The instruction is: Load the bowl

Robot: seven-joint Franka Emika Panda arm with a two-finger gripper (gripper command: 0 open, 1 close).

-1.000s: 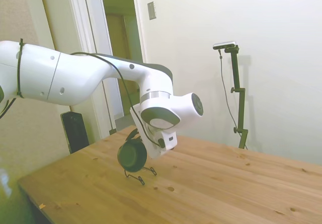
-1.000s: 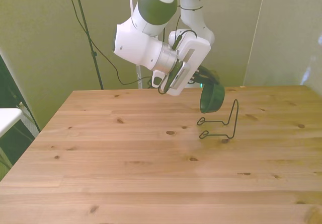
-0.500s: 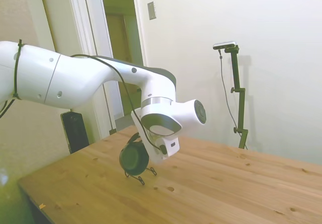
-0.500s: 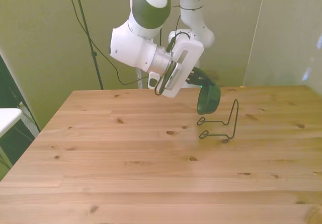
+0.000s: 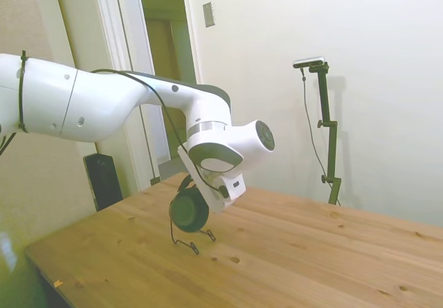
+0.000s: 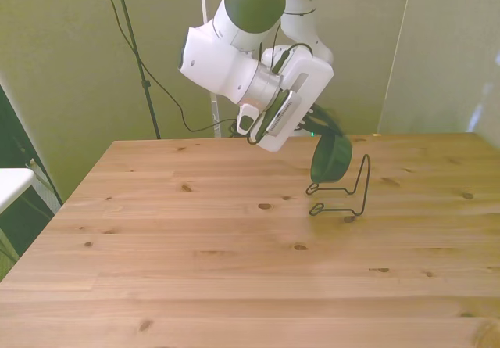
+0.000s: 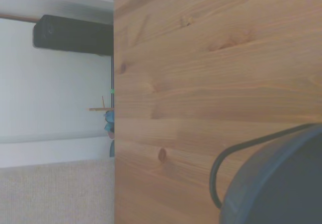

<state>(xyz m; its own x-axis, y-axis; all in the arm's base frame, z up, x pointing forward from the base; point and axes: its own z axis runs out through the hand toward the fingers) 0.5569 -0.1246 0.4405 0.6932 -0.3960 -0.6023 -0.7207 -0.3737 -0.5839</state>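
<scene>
Over the wire rack (image 6: pixel 344 195), tilted empty bowl (image 6: pixel 329 159) between closed fingers (image 6: pixel 319 121).

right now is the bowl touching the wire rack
Cannot tell. In the front view the bowl overlaps the rack; the side view shows neither contact nor gap plainly.

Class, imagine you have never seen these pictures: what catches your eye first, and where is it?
First, the big white arm reaching over the wooden table. At its tip hangs a small dark green bowl, tipped on its side just above a thin black wire rack near the front view's right.
</scene>
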